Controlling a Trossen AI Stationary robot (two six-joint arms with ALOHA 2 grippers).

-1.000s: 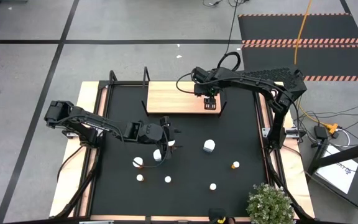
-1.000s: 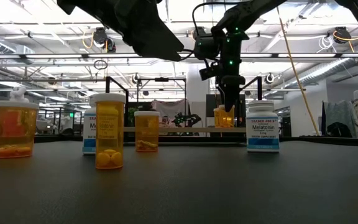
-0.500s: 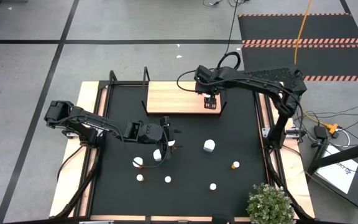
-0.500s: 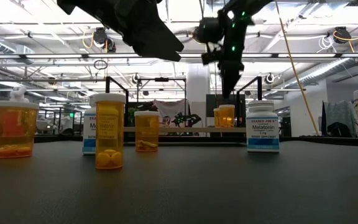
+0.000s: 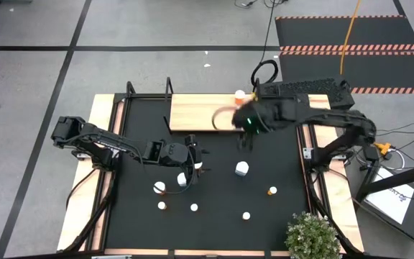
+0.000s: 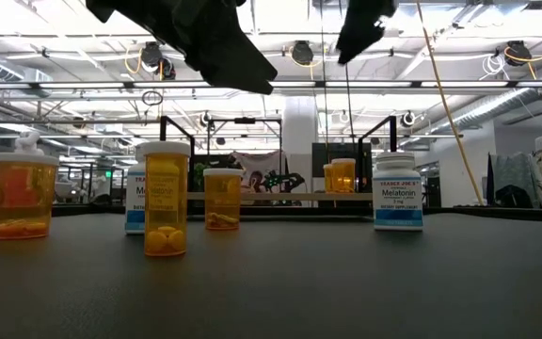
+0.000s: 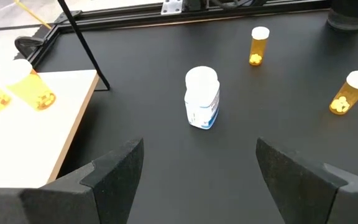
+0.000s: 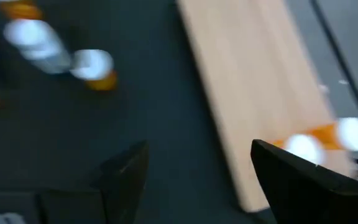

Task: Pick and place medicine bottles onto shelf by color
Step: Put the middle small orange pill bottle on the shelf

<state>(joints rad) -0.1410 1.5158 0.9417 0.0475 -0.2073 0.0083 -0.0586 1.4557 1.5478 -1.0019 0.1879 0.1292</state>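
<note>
The shelf [image 5: 200, 113] is a light-wood board at the far side of the black mat. An orange bottle [image 5: 240, 94] stands on its right end; the right wrist view shows two orange bottles [image 8: 304, 147] there. A white bottle [image 5: 242, 169] and several small orange bottles [image 5: 272, 191] stand on their bases on the mat. My right gripper [image 5: 246, 141] is open and empty, raised just in front of the shelf's near right corner. My left gripper [image 5: 195, 160] hovers open over the mat's middle left, above a white-capped bottle [image 5: 182, 178], with the white bottle [image 7: 202, 96] ahead of it.
Thin black uprights [image 5: 169, 88] stand at the shelf's ends. A potted plant [image 5: 312, 236] sits at the table's near right corner. Pale wood strips [image 5: 80, 216] border the mat. In the low view, bottles [image 6: 166, 198] line the front, with a white Melatonin bottle [image 6: 398, 193] at the right.
My right gripper has risen from the orange bottles on the shelf's right end and swung off the shelf toward the table's near edge, now moving fast over the mat. The bottles stay standing on the shelf. My left arm has kept still.
</note>
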